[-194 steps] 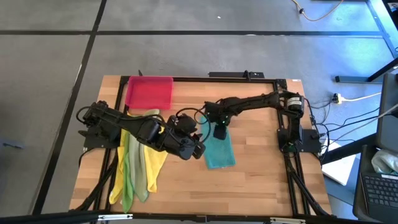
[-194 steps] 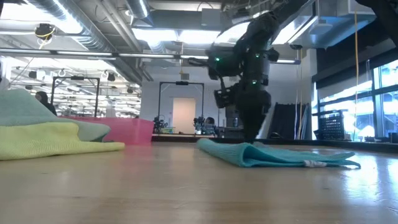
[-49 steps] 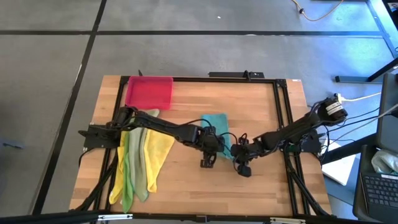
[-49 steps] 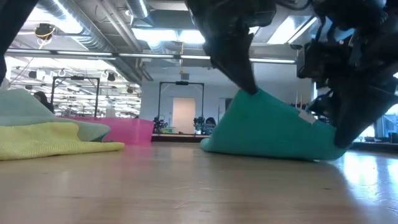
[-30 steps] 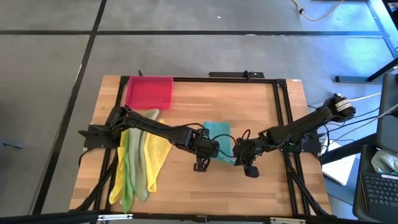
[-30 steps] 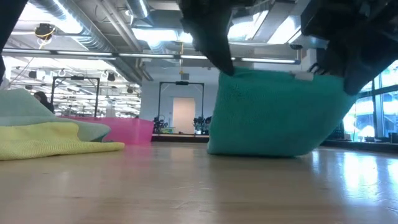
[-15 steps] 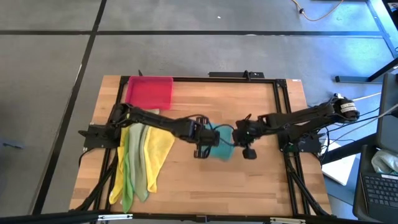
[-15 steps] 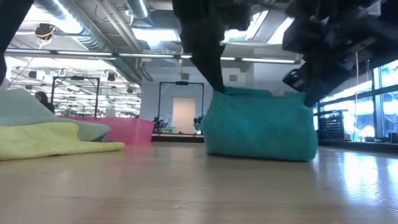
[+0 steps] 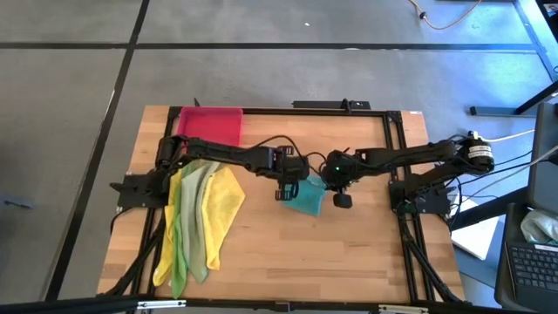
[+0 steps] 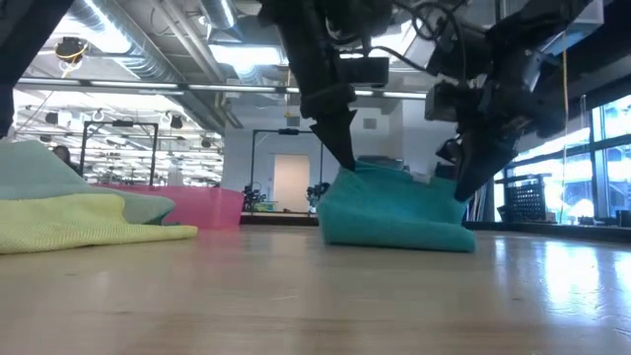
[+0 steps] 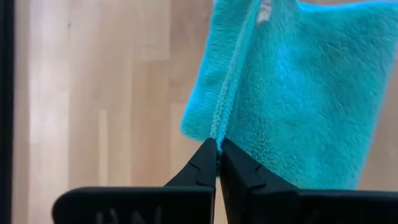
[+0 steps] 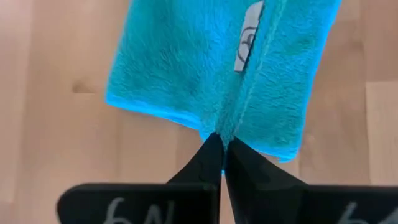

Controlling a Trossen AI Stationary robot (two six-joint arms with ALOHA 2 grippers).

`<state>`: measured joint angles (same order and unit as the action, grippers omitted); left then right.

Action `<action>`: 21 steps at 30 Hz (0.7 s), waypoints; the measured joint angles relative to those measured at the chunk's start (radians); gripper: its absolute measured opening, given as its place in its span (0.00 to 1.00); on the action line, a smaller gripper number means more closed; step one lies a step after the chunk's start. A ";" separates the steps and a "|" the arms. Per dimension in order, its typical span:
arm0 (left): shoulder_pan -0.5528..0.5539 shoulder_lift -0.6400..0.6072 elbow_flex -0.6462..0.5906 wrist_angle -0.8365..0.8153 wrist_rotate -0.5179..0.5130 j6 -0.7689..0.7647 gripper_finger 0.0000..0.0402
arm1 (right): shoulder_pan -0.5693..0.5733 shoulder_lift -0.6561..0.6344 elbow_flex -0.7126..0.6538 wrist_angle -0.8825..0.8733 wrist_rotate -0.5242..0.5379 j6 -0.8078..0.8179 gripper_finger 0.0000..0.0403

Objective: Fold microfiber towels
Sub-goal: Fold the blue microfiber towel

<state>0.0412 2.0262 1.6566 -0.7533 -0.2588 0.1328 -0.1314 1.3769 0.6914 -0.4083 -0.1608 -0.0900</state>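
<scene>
Left pincer [image 10: 347, 163] and right pincer [image 10: 461, 187] pinching teal towel [image 10: 394, 217] corners, lifting edge to fold over on tabletop [image 10: 296, 296].

Two dark six-joint arms of matte black segments, each ending in a two-finger gripper. Left gripper [image 9: 286, 194]: slim black fingers [image 11: 200, 168] tapering to wedge-shaped tips, mounted on a black crossbar bearing faint embossed lettering. Right gripper [image 9: 342, 199]: identical tapered fingers [image 12: 205, 160] and lettered crossbar; a green indicator light glows on its wrist. Thin black cables loop along both forearms. A silver-and-black joint caps the right arm's base end.
</scene>
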 joint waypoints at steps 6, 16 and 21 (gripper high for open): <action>0.045 0.000 -0.003 0.011 0.070 0.016 0.00 | -0.033 0.040 0.000 0.024 0.000 -0.001 0.04; 0.062 0.001 -0.090 0.100 0.146 0.011 0.01 | -0.079 0.045 0.000 0.016 0.000 0.002 0.04; 0.061 0.001 -0.093 0.145 0.134 0.018 0.01 | -0.082 0.045 0.000 0.017 -0.001 0.003 0.04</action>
<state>0.1020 2.0270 1.5631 -0.6087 -0.1245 0.1504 -0.2131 1.4223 0.6910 -0.3918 -0.1617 -0.0872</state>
